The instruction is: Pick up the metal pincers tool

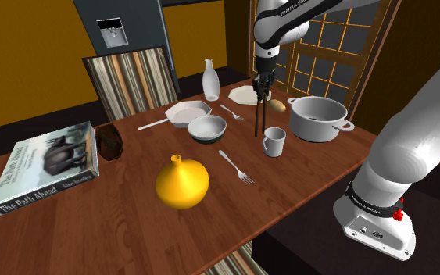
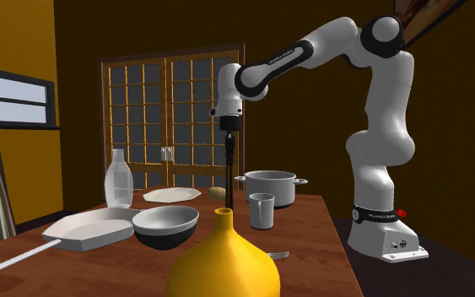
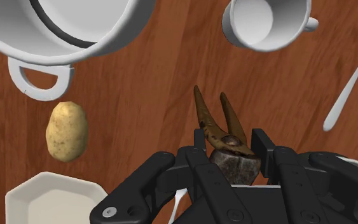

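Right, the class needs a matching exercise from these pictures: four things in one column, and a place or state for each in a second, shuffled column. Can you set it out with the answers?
Things
1. pincers
2. potato
3. book
4. mug

Places or states
A. lies flat near the edge of the table, at the shoulder view's left
B. stands upright and empty, by a fork
C. clasped in the gripper, handles pointing down
D. lies between the pot and the white plate

Pairs: 1-C, 2-D, 3-A, 4-B
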Motion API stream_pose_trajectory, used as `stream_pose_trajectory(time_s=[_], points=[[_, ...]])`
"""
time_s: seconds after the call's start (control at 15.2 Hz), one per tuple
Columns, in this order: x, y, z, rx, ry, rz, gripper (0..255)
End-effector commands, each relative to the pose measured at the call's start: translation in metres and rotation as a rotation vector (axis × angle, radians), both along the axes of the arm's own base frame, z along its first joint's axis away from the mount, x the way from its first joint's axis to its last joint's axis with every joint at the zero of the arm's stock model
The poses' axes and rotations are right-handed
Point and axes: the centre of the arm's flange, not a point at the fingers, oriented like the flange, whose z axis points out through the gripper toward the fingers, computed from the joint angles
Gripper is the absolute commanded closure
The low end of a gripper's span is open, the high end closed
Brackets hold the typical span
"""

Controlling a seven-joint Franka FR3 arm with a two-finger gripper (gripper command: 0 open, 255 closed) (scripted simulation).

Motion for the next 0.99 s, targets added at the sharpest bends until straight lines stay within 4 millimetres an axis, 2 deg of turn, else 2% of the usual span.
stream_pose_trajectory(time_s=[0.0, 0.4, 0.92], points=[[0.000, 0.000, -0.001, 0.000, 0.001, 0.000, 255], [0.000, 0.000, -0.001, 0.000, 0.001, 0.000, 255], [0.000, 0.000, 0.041, 0.000, 0.001, 0.000, 255]])
